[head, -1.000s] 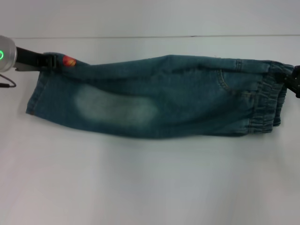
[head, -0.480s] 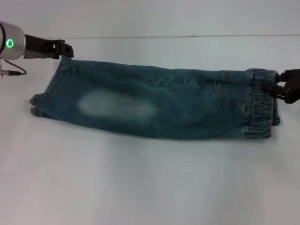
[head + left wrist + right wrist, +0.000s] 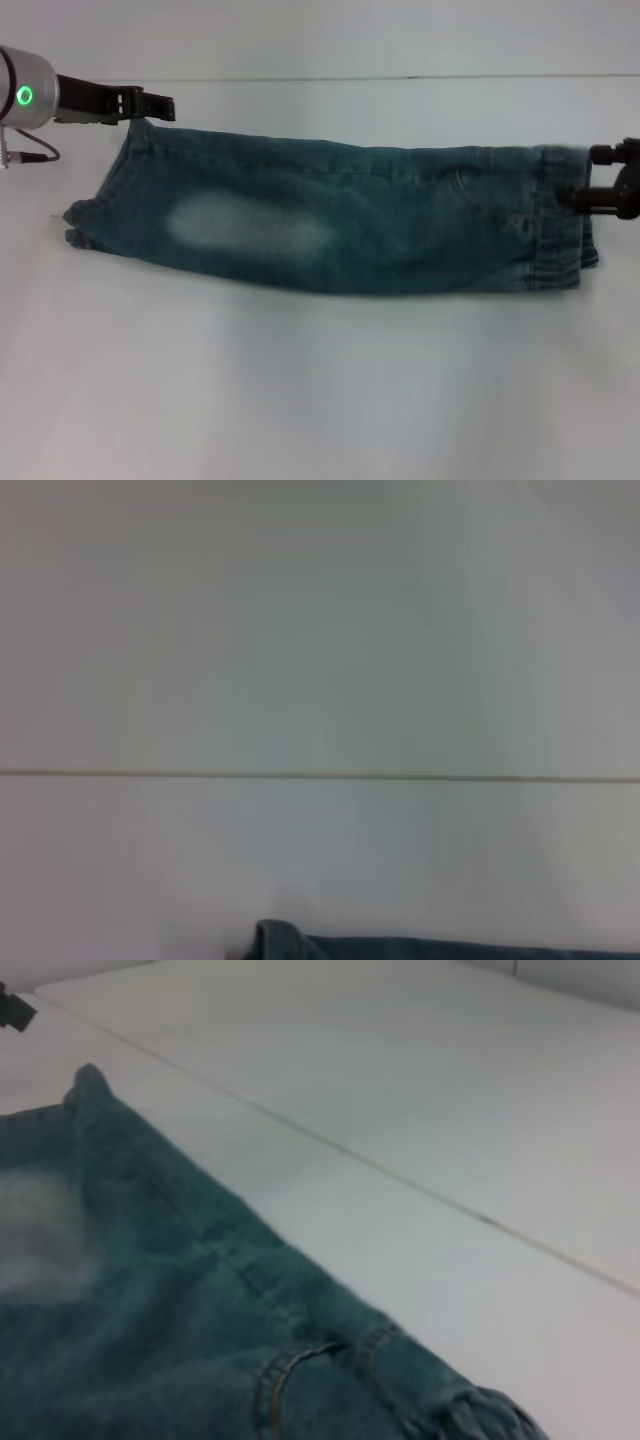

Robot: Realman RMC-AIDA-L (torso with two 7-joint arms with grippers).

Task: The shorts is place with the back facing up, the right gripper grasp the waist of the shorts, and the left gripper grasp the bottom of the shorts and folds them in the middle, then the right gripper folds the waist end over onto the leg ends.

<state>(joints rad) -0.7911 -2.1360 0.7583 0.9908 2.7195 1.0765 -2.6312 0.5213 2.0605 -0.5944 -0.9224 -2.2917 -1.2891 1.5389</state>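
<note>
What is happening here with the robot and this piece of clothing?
A two-armed robot is folding denim shorts on a white table. The shorts already lie folded lengthwise in a long strip. The left tool is open at the far corner of the leg ends, and the right tool is open at the waist. The second fold is not yet done.

Light was even and bright, washing the white table pale, shadows faint beneath the shorts, wrist views soft.
</note>
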